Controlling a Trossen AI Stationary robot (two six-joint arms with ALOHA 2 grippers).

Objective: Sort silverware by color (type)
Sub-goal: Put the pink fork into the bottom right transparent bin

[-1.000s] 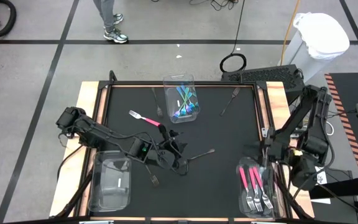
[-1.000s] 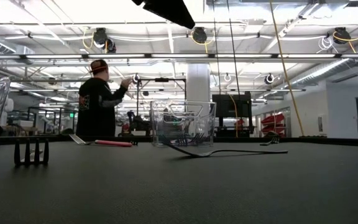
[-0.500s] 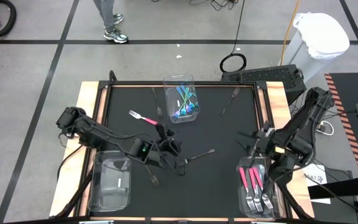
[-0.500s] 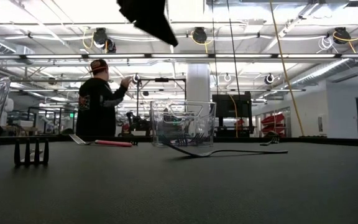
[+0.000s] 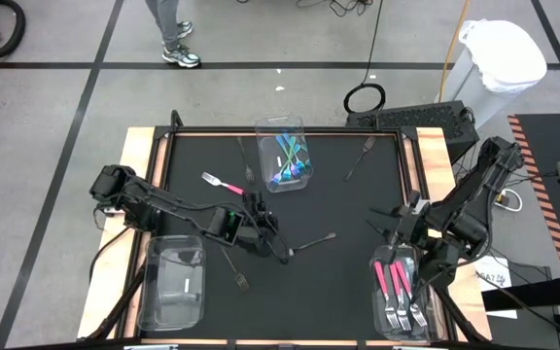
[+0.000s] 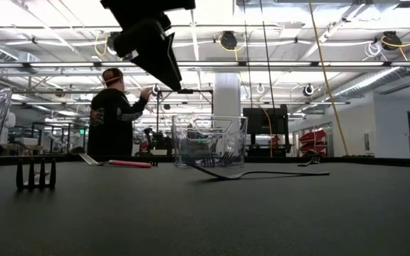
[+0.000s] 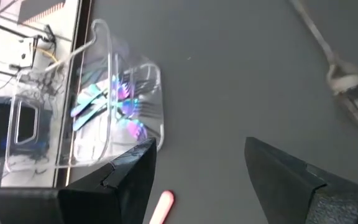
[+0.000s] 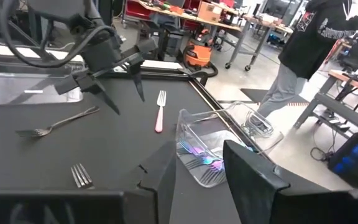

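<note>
A pink-handled fork (image 5: 224, 185) lies far left on the black table (image 5: 358, 204). A grey fork (image 5: 314, 240) lies mid-table, a small dark fork (image 5: 239, 280) nearer the front, and one more fork (image 5: 361, 156) at the far right. My left gripper (image 5: 263, 222) hangs open above the table between the pink fork's handle end (image 7: 163, 205) and the grey fork's head (image 7: 353, 99), slanting down, nothing between its fingers. My right gripper (image 5: 395, 219) stands open and high, just beyond the bin of pink forks (image 5: 402, 292).
A clear bin (image 5: 285, 156) with teal-handled forks stands at the far middle. Another clear bin (image 5: 173, 282) stands at the near left. A thin dark utensil (image 5: 244, 160) lies left of the far bin. A person (image 6: 112, 114) stands beyond the table's far edge.
My left gripper has sunk toward the table and tipped further down, edging toward the pink fork; in the low view it drops in from above. My right gripper swung from beyond the table's right edge in over the table, then stayed still. No fork has moved.
</note>
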